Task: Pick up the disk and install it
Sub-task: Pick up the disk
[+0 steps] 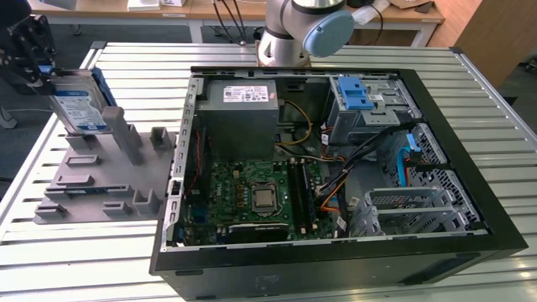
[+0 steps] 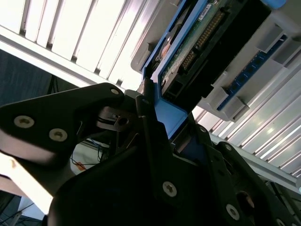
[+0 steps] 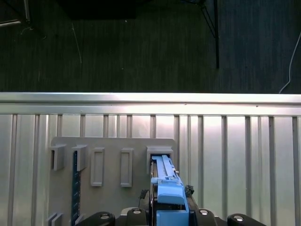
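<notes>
The disk (image 1: pixel 80 107) is a silver drive with a white-and-blue label in a blue carrier frame. It stands on edge in the grey slotted holder (image 1: pixel 100 182) at the exterior view's left. My black gripper (image 1: pixel 44 74) sits at its upper end, with the fingers closed against the blue carrier's sides. In the second wrist view the gripper (image 2: pixel 171 125) clamps the blue frame, with the disk's (image 2: pixel 197 37) circuit-board side beyond. In the first wrist view the disk's carrier edge (image 3: pixel 167 183) rises between the gripper (image 3: pixel 169 212) fingers over the holder (image 3: pixel 113 146).
An open computer case (image 1: pixel 470 207) lies on the slatted metal table (image 1: pixel 84 264) at the exterior view's right. Inside it are a grey power supply box (image 1: pixel 243 113), a motherboard (image 1: pixel 260 195), cables and a drive cage with a blue latch (image 1: pixel 356 94). The arm's base (image 1: pixel 290 34) stands behind the case.
</notes>
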### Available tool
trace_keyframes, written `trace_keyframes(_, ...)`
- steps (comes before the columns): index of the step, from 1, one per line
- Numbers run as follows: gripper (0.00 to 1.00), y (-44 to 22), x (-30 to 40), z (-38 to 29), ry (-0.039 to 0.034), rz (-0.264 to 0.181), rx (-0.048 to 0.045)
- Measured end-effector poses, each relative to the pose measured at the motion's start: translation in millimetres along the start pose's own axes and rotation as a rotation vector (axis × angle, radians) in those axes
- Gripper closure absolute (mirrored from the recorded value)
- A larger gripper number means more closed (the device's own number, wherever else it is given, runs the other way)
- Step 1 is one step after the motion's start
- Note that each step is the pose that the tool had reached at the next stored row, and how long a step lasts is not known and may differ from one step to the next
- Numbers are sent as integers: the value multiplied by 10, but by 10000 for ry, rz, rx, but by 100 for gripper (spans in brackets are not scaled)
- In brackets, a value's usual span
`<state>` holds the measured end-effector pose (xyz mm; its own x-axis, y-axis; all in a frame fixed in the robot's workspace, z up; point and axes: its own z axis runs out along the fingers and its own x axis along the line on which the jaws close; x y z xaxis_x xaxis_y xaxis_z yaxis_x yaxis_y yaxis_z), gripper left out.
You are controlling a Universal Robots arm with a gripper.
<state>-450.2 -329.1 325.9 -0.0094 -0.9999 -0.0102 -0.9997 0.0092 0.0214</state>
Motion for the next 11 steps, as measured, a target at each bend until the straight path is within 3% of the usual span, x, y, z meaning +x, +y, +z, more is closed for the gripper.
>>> trace_keyframes(11,64,1,-1,-76,1,0,-1)
